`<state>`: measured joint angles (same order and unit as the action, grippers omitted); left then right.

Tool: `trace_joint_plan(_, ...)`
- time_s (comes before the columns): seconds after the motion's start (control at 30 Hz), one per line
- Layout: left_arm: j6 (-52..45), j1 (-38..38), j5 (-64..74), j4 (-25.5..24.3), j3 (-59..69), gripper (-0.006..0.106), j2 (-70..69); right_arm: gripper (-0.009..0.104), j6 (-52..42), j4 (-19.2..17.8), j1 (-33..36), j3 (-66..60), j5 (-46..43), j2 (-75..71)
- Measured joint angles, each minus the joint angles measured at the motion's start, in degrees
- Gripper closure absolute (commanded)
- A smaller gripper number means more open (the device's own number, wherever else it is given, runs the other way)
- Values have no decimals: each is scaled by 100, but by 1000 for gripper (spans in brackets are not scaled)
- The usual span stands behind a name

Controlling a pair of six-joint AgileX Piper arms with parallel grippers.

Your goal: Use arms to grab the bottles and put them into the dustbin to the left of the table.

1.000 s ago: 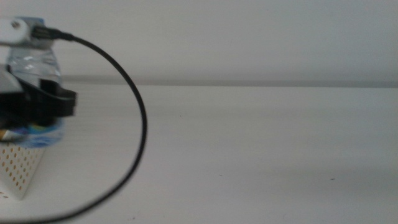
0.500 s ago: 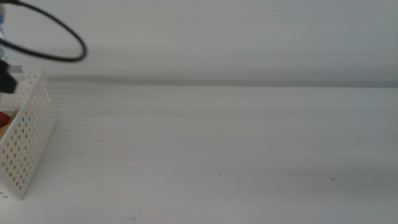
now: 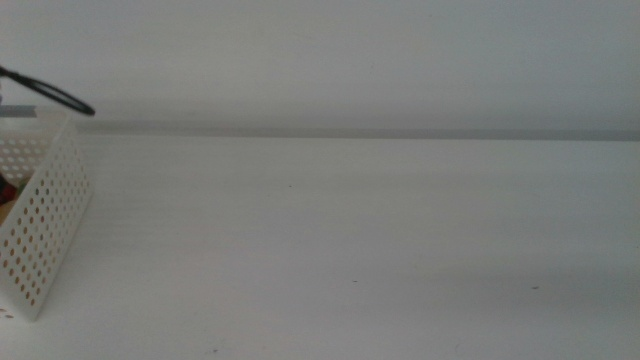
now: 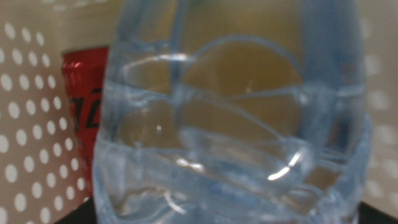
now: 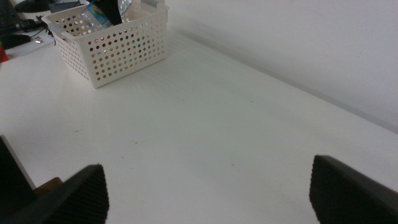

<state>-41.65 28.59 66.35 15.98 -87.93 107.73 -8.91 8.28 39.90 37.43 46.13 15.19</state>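
Note:
The dustbin (image 3: pixel 45 215), a white perforated basket, stands at the table's (image 3: pixel 380 240) left edge. My left gripper (image 4: pixel 224 214) is shut on the clear water bottle (image 4: pixel 230 124) and holds it inside the dustbin, next to the red can (image 4: pixel 84 112). Something yellowish shows through the bottle; I cannot tell what it is. In the middle view only the left arm's black cable (image 3: pixel 55 97) shows. The right wrist view shows the left gripper (image 5: pixel 113 9) over the dustbin (image 5: pixel 118 46). My right gripper (image 5: pixel 208 199) is open and empty, high over the table, far from the dustbin.
The dustbin's perforated wall (image 4: pixel 31 124) is close beside the can. A plain wall rises behind the table's far edge (image 3: pixel 400 133). Dark clutter (image 5: pixel 25 18) lies beyond the dustbin off the table.
My left gripper has carried the water bottle to the left, out of the middle view and down into the dustbin. Only its cable still shows there.

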Motion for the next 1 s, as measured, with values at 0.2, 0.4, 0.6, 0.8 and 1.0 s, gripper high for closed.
trace_joint_plan(0.2, 210, 35, -167, -348, -12, 56, 207, 9, 0, 0, 0, 0, 0, 0)
trace_joint_plan(0.4, 256, 35, -212, -385, -37, 7, 285, 9, 0, 0, 0, 0, 0, 0)
trace_joint_plan(0.6, 421, 35, -78, -392, -61, 7, 129, 9, 0, 0, 0, 0, 0, 0)
trace_joint_plan(0.8, 1286, -440, 186, -1005, -61, 7, -819, 9, 0, 0, 0, 0, 0, 0)
trace_joint_plan(1.0, 2109, -1456, 258, -1165, 125, 7, -2137, 9, 0, 0, 0, 0, 0, 0)
